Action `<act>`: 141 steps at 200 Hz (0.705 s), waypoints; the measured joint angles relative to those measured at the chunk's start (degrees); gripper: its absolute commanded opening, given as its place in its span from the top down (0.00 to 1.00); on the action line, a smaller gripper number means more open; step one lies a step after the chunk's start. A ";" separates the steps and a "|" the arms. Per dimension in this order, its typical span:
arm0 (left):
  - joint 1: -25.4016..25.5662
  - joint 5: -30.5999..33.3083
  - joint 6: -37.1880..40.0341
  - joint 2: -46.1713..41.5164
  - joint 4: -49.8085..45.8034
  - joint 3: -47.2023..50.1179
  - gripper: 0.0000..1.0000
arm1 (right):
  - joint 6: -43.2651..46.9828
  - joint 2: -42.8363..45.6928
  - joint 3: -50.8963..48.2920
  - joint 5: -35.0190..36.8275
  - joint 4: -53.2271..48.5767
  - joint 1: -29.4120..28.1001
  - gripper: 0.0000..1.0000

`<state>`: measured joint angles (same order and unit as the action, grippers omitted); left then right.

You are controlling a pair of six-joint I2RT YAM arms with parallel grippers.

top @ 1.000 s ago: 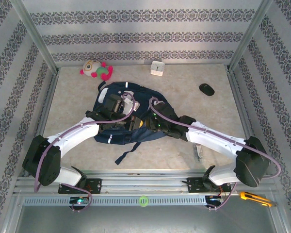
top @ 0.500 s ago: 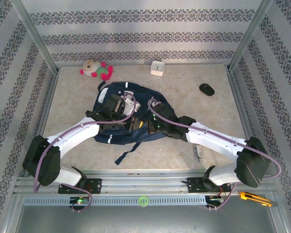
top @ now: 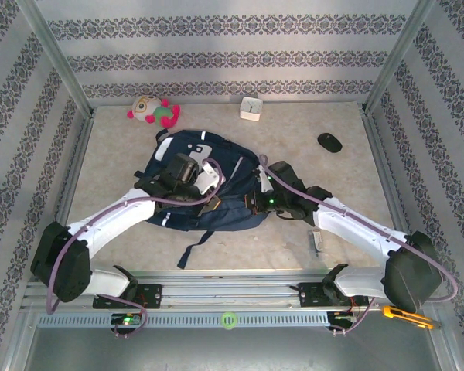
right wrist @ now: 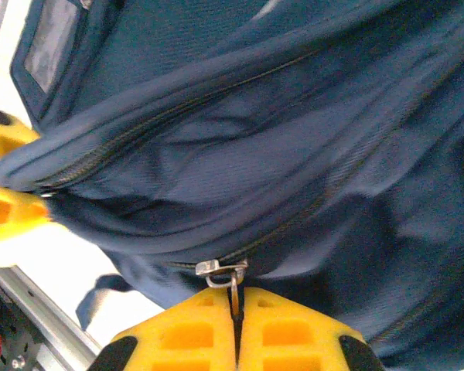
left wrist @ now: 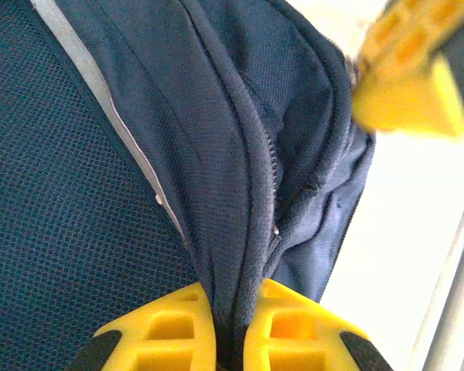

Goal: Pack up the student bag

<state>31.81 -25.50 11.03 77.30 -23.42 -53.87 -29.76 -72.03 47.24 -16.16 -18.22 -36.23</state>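
Jaws clamped: right gripper [right wrist: 236, 300] on zipper pull [right wrist: 229, 272], shifted rightward; left gripper [left wrist: 230, 305] on student bag [top: 236, 178] fold.

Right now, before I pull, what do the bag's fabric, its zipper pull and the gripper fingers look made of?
The student bag: woven, synthetic-looking fabric, matte navy, with a fine weave and soft folds; its mesh panel shows an open knit. The zipper pull: probably metal, thin, with a dull silver glint. The right gripper fingers: probably moulded plastic, matte yellow, with ribbed cut-outs.
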 measured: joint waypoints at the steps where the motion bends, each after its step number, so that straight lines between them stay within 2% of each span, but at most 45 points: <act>1: 0.00 0.11 0.22 -0.09 -0.11 0.04 1.00 | 0.07 0.00 -0.07 -0.13 0.02 0.07 1.00; 56: -0.07 5.79 18.43 -6.32 -7.41 3.72 0.95 | 1.22 -2.91 -5.55 -11.80 7.43 0.50 1.00; 62: -0.07 6.56 19.80 -6.73 -8.24 3.91 0.90 | 1.05 -3.32 -6.23 -12.57 8.48 0.44 1.00; 83: -0.09 8.96 22.64 -8.11 -11.32 4.24 0.50 | 0.57 -5.07 -7.32 -14.60 11.30 -0.57 1.00; 89: -0.31 9.53 22.88 -8.57 -12.28 4.35 0.42 | 0.26 -5.46 -7.37 -14.84 11.58 -0.68 1.00; 110: -0.79 9.14 21.00 -10.67 -13.64 4.59 0.30 | -0.33 -6.27 -7.58 -15.10 12.35 -0.70 1.00; 141: 0.85 8.39 12.90 -13.18 -8.46 5.55 0.29 | -0.79 -6.14 -8.15 -14.99 13.38 -0.79 1.00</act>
<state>32.67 -17.10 23.92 64.12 -31.88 -48.31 -30.55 -78.17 39.09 -31.16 -4.84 -37.01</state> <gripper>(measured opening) 0.708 0.052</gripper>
